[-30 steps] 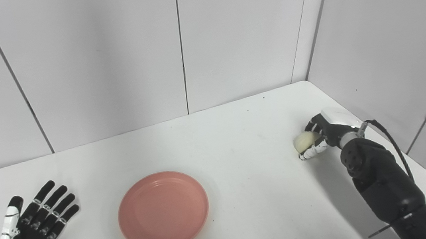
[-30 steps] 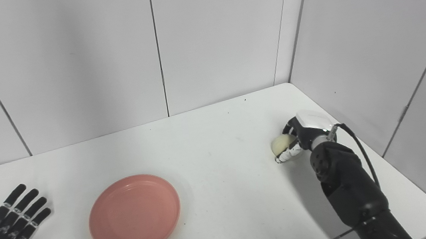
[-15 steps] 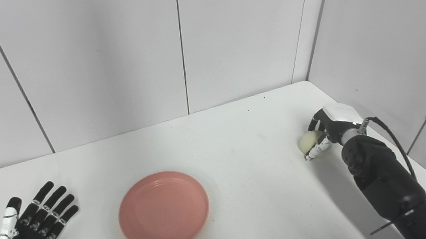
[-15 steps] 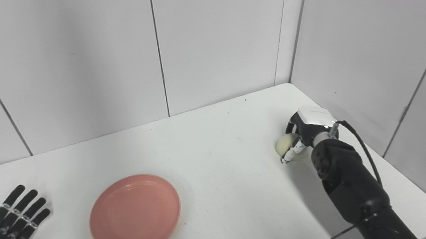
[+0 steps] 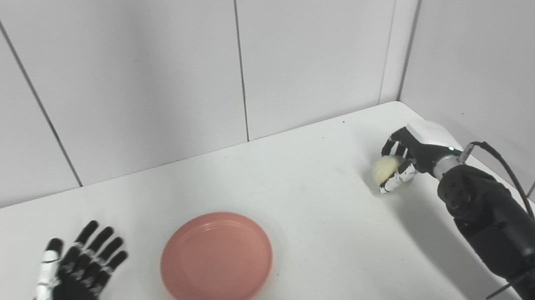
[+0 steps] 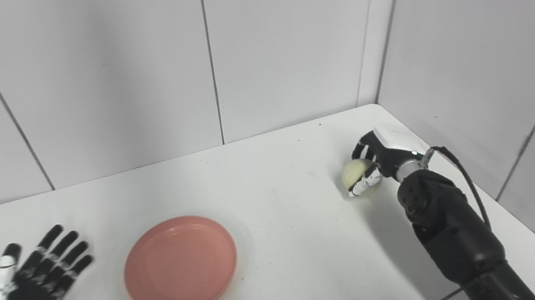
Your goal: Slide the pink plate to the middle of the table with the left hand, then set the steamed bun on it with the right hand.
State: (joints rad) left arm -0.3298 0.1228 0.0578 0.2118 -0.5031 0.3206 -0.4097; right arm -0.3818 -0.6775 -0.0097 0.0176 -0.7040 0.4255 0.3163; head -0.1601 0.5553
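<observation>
The white table (image 5: 310, 175) fills the lower part of both views, set into a corner of grey wall panels (image 5: 138, 74). The pink plate (image 5: 216, 261) lies empty near the table's middle, toward the front edge. The left hand (image 5: 70, 295) moves toward it from just to the left, fingers spread, holding nothing. The right hand (image 6: 380, 160) grasps the steamed bun (image 6: 353, 172) near the table's right edge. The right eye view alone shows the table's front right corner.

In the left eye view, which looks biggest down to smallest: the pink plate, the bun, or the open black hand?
1. pink plate
2. left hand, though it sits nearer the camera, which may flatter it
3. steamed bun, partly covered by the right hand
</observation>
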